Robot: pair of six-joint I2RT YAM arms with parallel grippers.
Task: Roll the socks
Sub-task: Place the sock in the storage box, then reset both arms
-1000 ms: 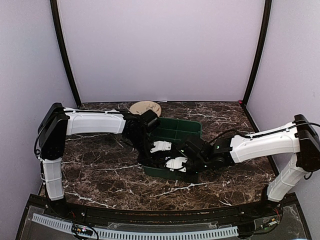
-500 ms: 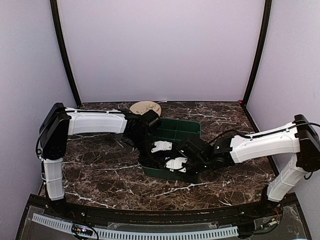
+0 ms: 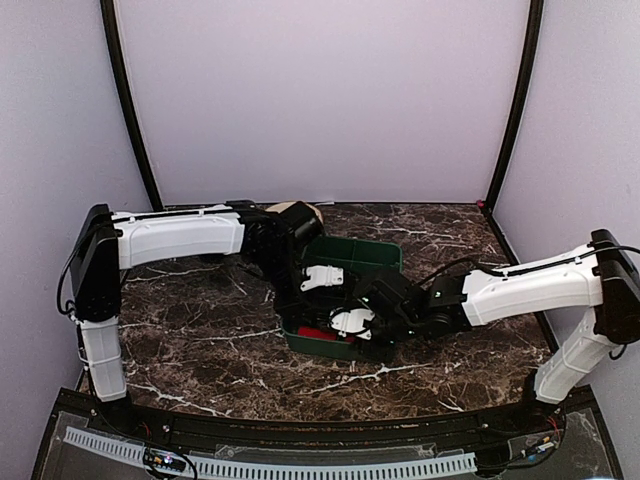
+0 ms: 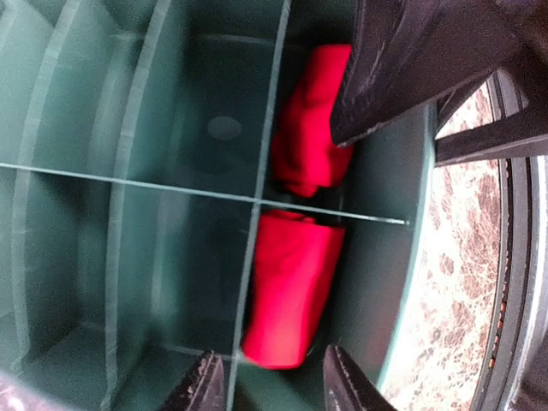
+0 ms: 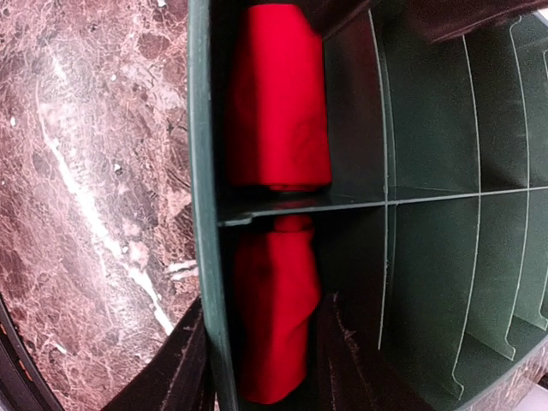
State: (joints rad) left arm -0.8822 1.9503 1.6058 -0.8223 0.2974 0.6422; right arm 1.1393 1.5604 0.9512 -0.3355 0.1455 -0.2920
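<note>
Two red sock rolls lie end to end in neighbouring compartments along one wall of the green divided box (image 3: 372,262). In the left wrist view they are the near roll (image 4: 291,287) and the far roll (image 4: 312,120). In the right wrist view they are one roll (image 5: 278,94) and the other (image 5: 272,317). A bit of red (image 3: 318,333) shows from the top. My left gripper (image 4: 272,385) is open and empty, above the near roll (image 3: 318,278). My right gripper (image 5: 261,368) is open over the other roll, with one finger outside the box wall (image 3: 350,322).
The box has thin dividers (image 5: 385,201) forming several narrow compartments. A tan bowl (image 3: 290,213) stands behind the left arm at the back. The dark marble table (image 3: 200,340) surrounds the box. The right gripper's dark body (image 4: 428,51) fills the left wrist view's top right.
My left gripper has risen a little, still over the box's near compartments. A red roll now shows in the top view. The right arm has hardly moved.
</note>
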